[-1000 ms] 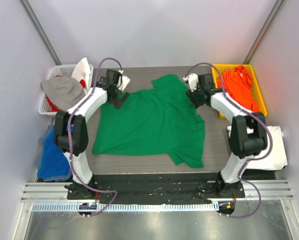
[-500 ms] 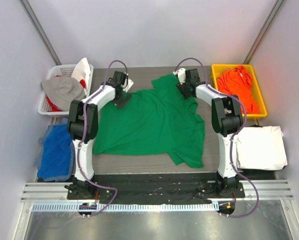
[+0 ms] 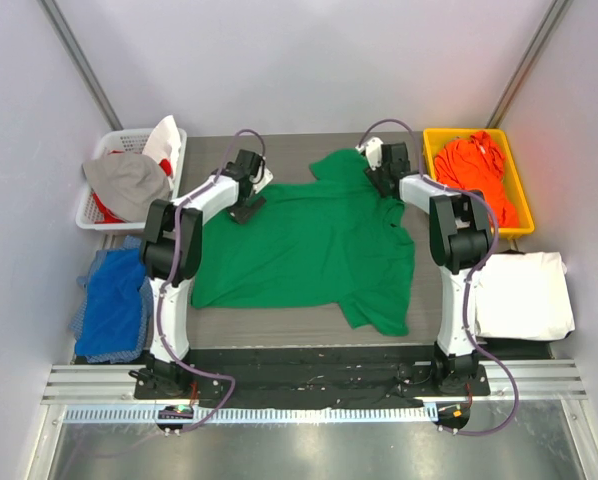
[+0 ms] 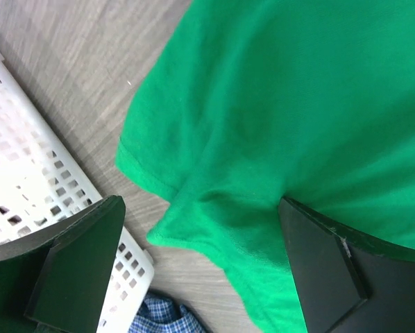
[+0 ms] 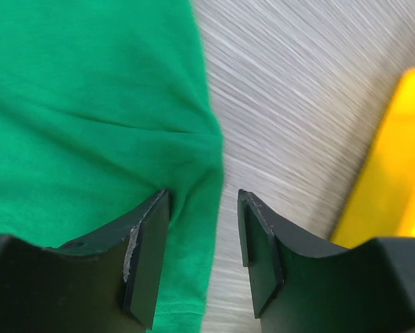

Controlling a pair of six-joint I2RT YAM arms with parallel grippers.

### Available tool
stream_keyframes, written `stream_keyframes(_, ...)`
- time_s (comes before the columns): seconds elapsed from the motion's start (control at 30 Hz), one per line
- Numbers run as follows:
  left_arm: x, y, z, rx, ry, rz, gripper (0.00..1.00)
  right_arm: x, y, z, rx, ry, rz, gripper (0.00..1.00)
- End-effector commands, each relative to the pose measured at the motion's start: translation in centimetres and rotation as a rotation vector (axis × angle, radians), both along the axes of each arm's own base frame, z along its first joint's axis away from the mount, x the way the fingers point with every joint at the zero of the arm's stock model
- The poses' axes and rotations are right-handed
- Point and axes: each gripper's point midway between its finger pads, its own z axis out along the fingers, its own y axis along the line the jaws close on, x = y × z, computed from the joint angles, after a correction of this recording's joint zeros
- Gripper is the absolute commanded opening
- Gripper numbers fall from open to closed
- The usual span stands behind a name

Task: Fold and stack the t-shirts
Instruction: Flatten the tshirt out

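Note:
A bright green t-shirt (image 3: 309,245) lies spread out on the table. My left gripper (image 3: 247,206) hovers over the far corner of its hem. In the left wrist view that corner (image 4: 263,139) lies under my left gripper (image 4: 200,267), whose jaws are wide open and empty. My right gripper (image 3: 382,183) is at the shirt's far right shoulder. Seen from the right wrist, my right gripper (image 5: 204,253) is partly open, and the green shirt's edge (image 5: 193,173) lies between its fingers, not pinched. An orange t-shirt (image 3: 474,175) fills the yellow bin (image 3: 519,205). A folded white t-shirt (image 3: 524,290) rests at the right.
A white basket (image 3: 94,210) holding grey and white cloth stands at the far left, close to my left fingers (image 4: 75,270). A blue checked cloth (image 3: 109,300) lies below it. The yellow bin's wall (image 5: 395,187) is just right of the right gripper.
Both arms have swung inward over the shirt's far corners. The left gripper has moved right onto the hem corner. The right gripper has shifted toward the shoulder edge, and the shirt's right side has shifted slightly.

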Motion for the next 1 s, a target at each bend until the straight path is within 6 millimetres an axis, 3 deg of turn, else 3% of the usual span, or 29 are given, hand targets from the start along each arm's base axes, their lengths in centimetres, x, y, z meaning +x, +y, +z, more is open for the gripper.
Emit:
stream_keyframes(0.0,-4.1,0.9,-1.4,0.052,0.128,-0.027,0.98,-2.0,-5.7,0.2,-0.081,0.040,-0.096,0.52)
stream_keyframes(0.13,-6.1,0.5,-1.7,0.039,0.167,-0.045,0.98,-3.0,-7.7,-0.1,-0.103,0.052,-0.123,0.52)
stream_keyframes(0.23,-6.5,0.3,-1.5,0.024,0.165,-0.043,0.98,-3.4,-8.2,-0.2,-0.097,0.059,-0.130,0.52)
stream_keyframes(0.33,-5.0,-0.3,-0.2,-0.002,0.110,-0.038,0.98,-3.5,-7.8,-0.6,-0.076,0.071,-0.126,0.51)
stream_keyframes(0.47,-1.6,-1.5,2.8,-0.037,-0.005,-0.028,0.99,-3.4,-7.5,-0.8,-0.061,0.080,-0.125,0.52)
stream_keyframes(0.77,3.6,-1.1,6.8,-0.078,-0.207,0.021,1.00,-4.1,-7.6,-1.7,-0.070,0.100,-0.120,0.51)
stream_keyframes(0.97,6.1,0.8,6.1,-0.062,-0.246,0.059,1.00,-4.1,-7.4,-1.6,-0.056,0.098,-0.117,0.51)
